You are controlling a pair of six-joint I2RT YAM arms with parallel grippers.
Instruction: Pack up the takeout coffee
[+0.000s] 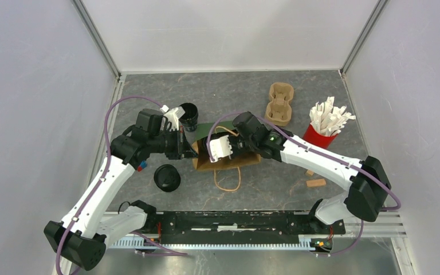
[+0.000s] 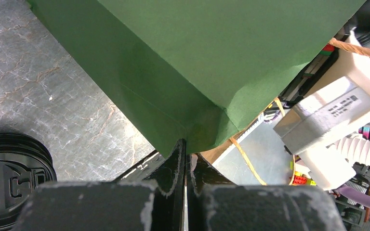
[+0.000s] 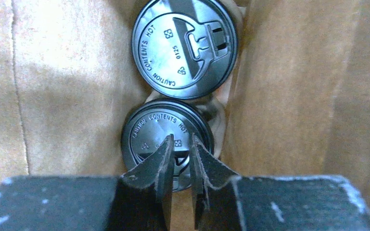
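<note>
Grey marbled table point(image 1: 246, 91) w/ white walls round it carries everything; two white-and-black arms come in from the near edge, left arm point(image 1: 100, 192) and right arm point(image 1: 321, 160), meeting mid-table at the green paper bag point(image 1: 206, 127); bag's mouth is open, brown kraft inside showing, and its tan loop handle point(image 1: 227, 180) droops toward the arm bases; tan moulded-pulp cup carrier point(image 1: 279, 103) sits behind & to the right of the bag, well apart from it, w/ the red cup of white packets point(image 1: 321, 133) near its right side; the takeout coffee is small black disposable cups, split up: two are inside the bag, seen lid-on from the right wrist cam, far cup point(image 3: 185, 45) and near cup point(image 3: 144, 130), one behind the other, rims touching or nearly so, both w/ round black plastic lids; third cup point(image 1: 167, 177), lidded, stands on the table just left-front of the bag, beside the left arm; fourth cup point(image 1: 189, 116) is behind the left wrist near the bag's far-left corner, can't tell if it's lidded; left gripper point(image 2: 185, 151) is pinched tight on the bag's green edge; right gripper point(image 3: 181, 142) is down inside the bag over the near cup's lid, jaws almost together w/ a slim gap, nothing seen clamped between; two small tan wood bits point(image 1: 315, 183) lie on the table by the right arm
</note>
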